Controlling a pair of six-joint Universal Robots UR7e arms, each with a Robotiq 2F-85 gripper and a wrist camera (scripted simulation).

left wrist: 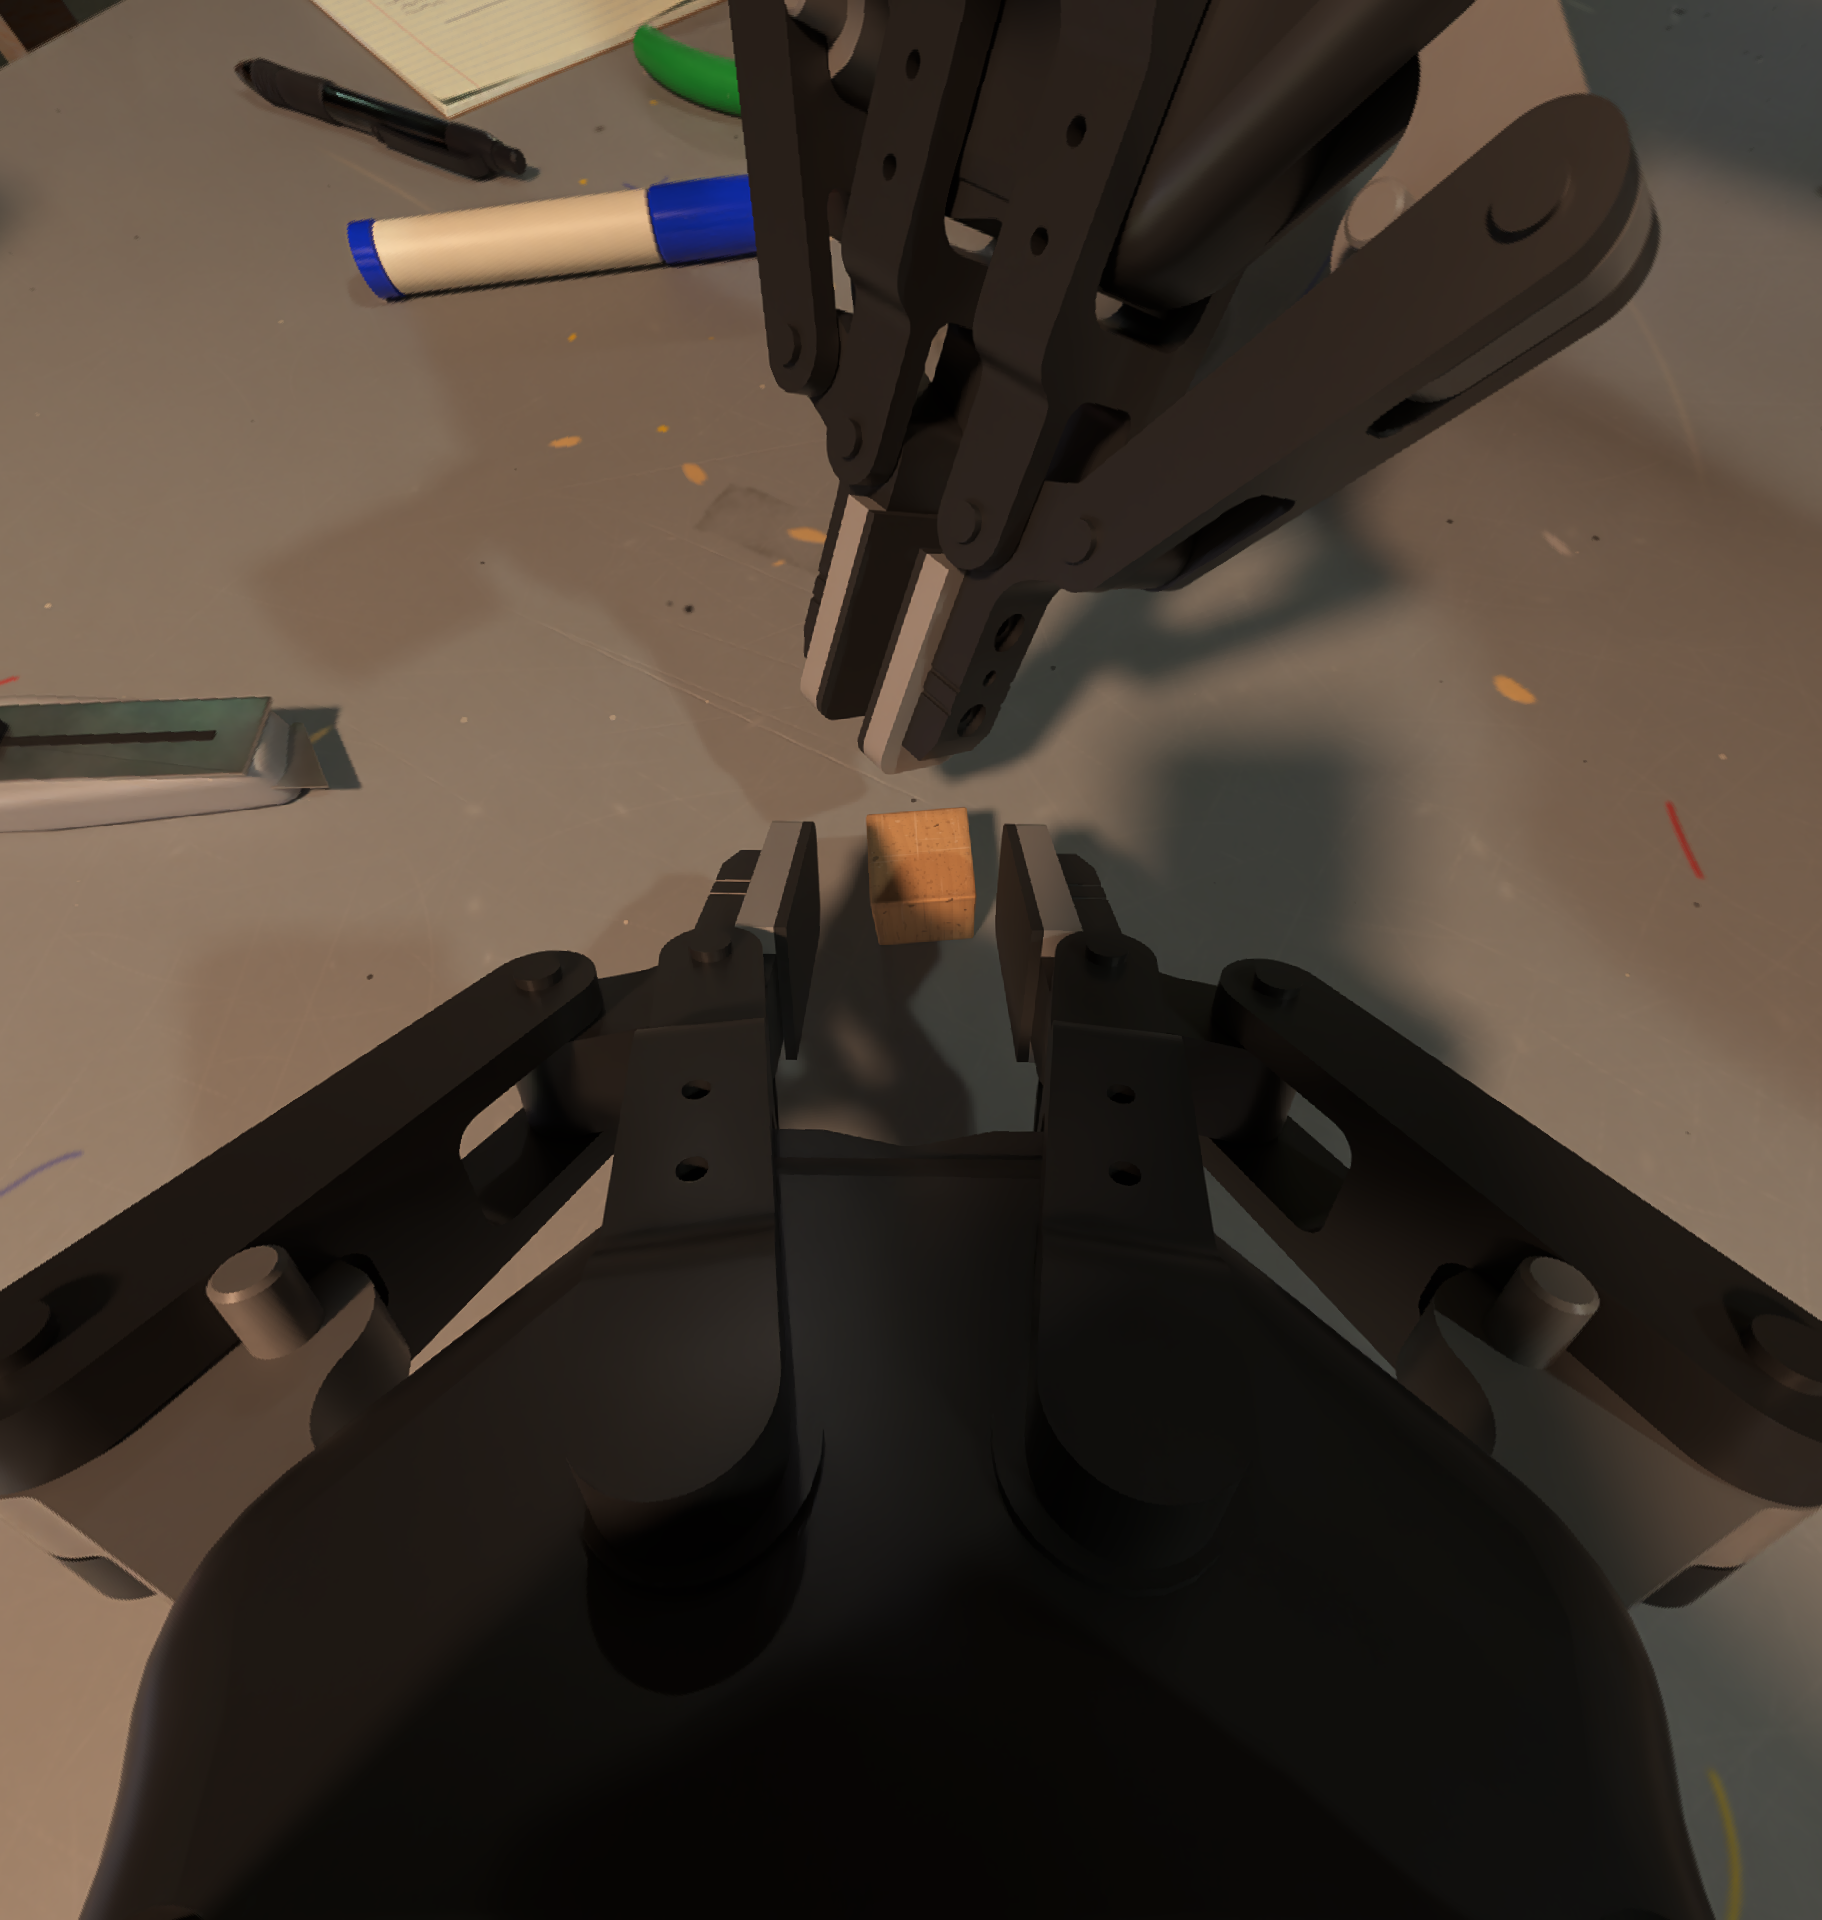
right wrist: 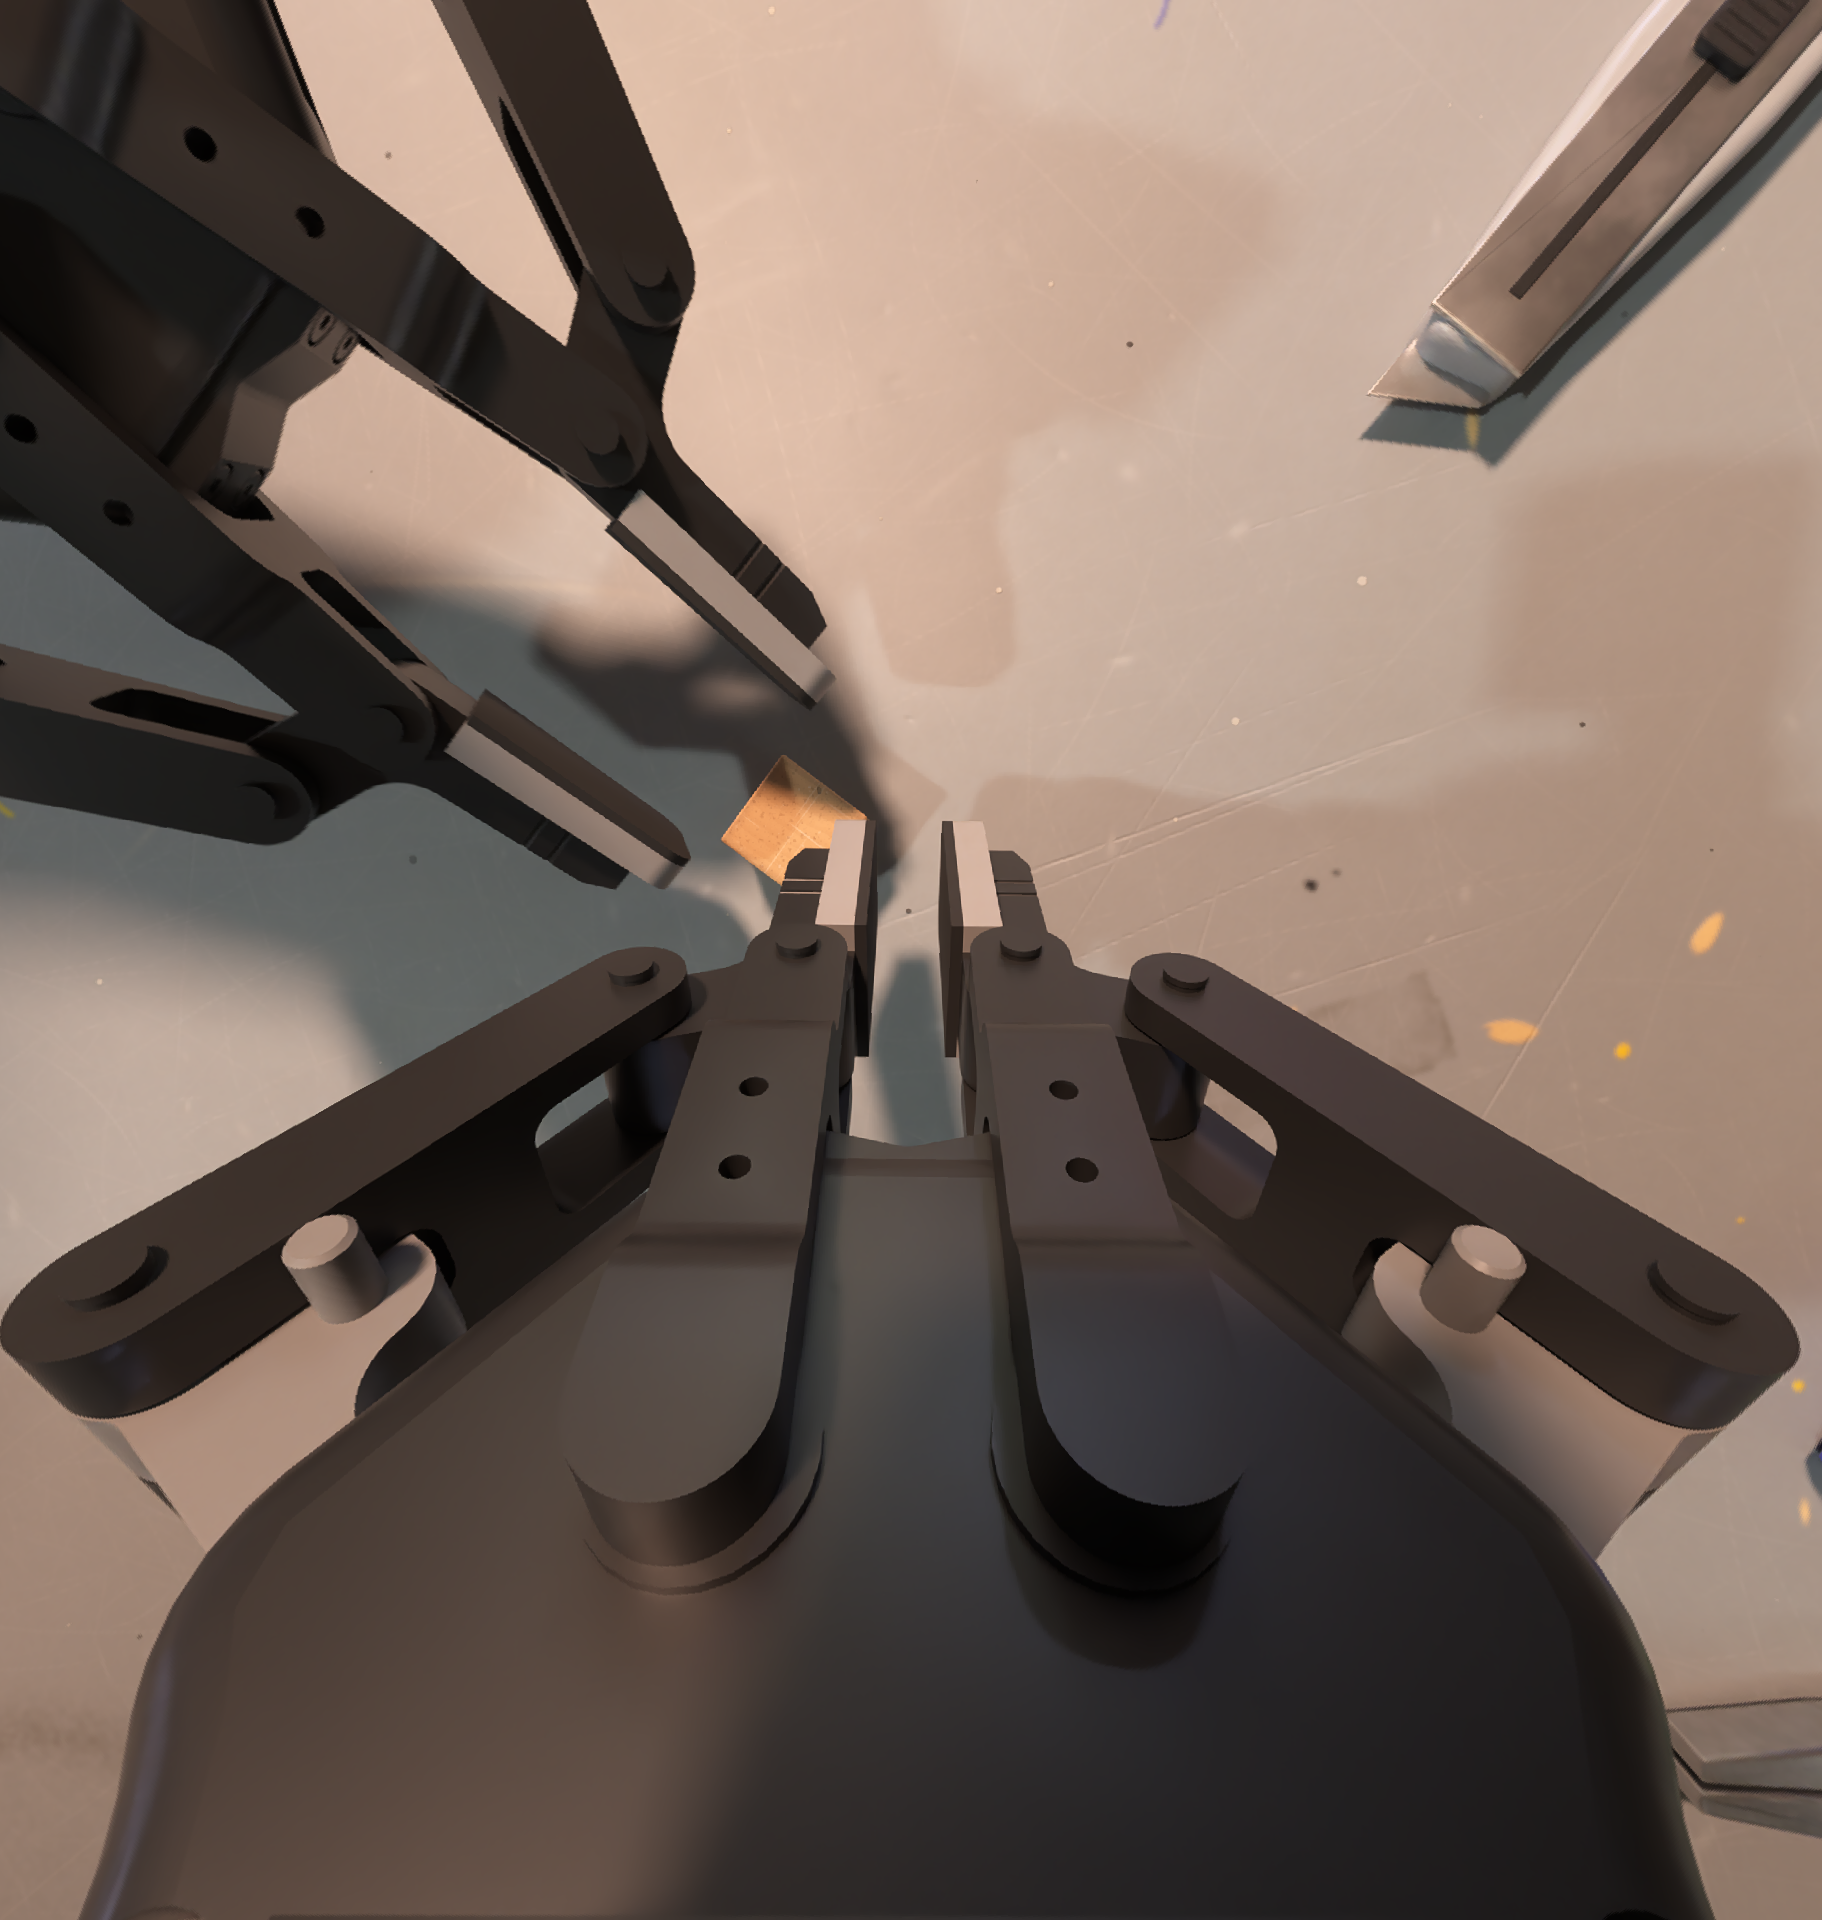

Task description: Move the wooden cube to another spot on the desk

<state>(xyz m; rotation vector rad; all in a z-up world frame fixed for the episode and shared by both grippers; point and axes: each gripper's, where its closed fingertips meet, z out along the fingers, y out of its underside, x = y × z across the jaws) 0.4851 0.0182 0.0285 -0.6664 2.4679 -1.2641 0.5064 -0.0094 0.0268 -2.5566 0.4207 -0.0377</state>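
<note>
1. Left wrist view looks down on a grey, paint-flecked tabletop point(left wrist: 263, 499) that carries everything else.
2. Largest on it is the left pincer point(left wrist: 907, 883), reaching in from the near edge with its jaws set moderately wide and gripping nothing.
3. Opposite, the right pincer point(left wrist: 871, 707) comes down from the far side; its jaws stand narrow, a thin gap between the pads, and empty. In the right wrist view that gap point(right wrist: 907, 878) shows only bare tabletop point(right wrist: 1198, 520).
4. A utility knife point(left wrist: 128, 758) lies at the left, well apart from both pincers, blade tip towards the middle; it also shows at the far right of the right wrist view point(right wrist: 1613, 218).
5. Far left lies a cream marker with blue ends point(left wrist: 543, 239), beyond it a black pen point(left wrist: 377, 116), a lined notepad point(left wrist: 491, 42) and a green handle point(left wrist: 678, 73) partly hidden behind the right arm.
6. Smallest is the wooden cube point(left wrist: 922, 878), resting on the tabletop between the left pincer's fingertips with clear space on both sides, just near of the right pincer's tips. In the right wrist view the cube point(right wrist: 782, 821) sits just left of that pincer's left finger, partly hidden by it.
</note>
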